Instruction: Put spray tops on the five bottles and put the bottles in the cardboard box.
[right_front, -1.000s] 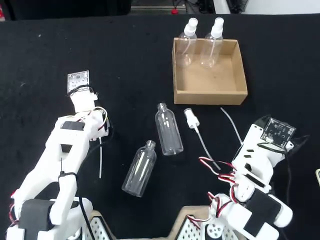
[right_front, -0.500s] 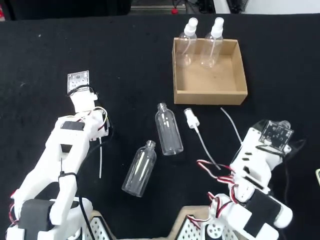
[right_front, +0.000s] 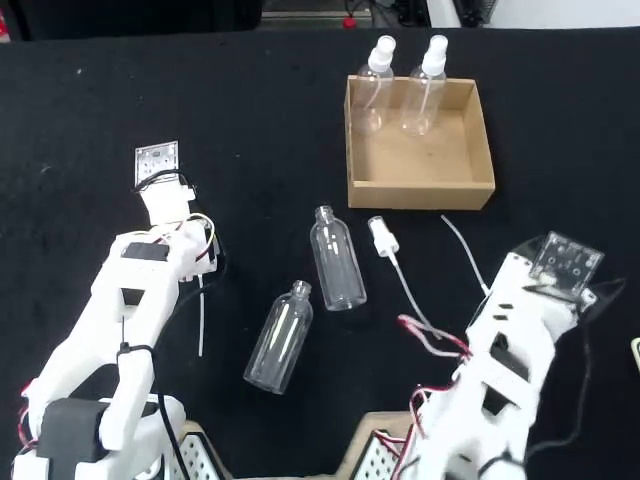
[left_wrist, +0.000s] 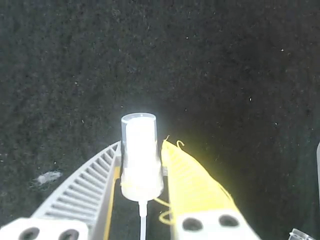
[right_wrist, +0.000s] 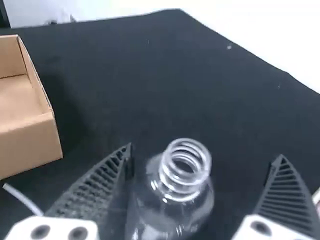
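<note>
I'm mid-way through the capping step. My left pincer (left_wrist: 141, 145) is clamped snug on a spray top (left_wrist: 141, 160), one jaw on each side of its collar. It's white plastic under a clear, smooth, cylindrical cap, with a thin dip tube trailing from the bottom. My right pincer (right_wrist: 205, 152) has its jaws spread wide around an open bottle (right_wrist: 182, 170), but it isn't gripping it yet, neck pointing up. That bottle is clear, glossy plastic with rounded shoulders, and I can read the moulded thread rings on the mouth.

Looking down from above, the cardboard box (right_front: 420, 193) is matte brown, square and shallow. Two finished bottles stand against its far wall, one (right_front: 375, 90) beside the other (right_front: 428, 90). Two more bare bottles lie on their sides on the black, felt-like counter (right_front: 250, 120), one (right_front: 337, 262) nearer the box and one (right_front: 280, 336) nearer me. A loose spray top (right_front: 382, 238) rests just in front of the box.

So that's two done and three to go. Next, I reckon, the arms have to meet over the middle. The dip tube must thread into that narrow mouth first, then the collar has to seat square on the threads. The plastic looks slick, so I'd want a firm, steady hold on the bottle while the top goes on.
</note>
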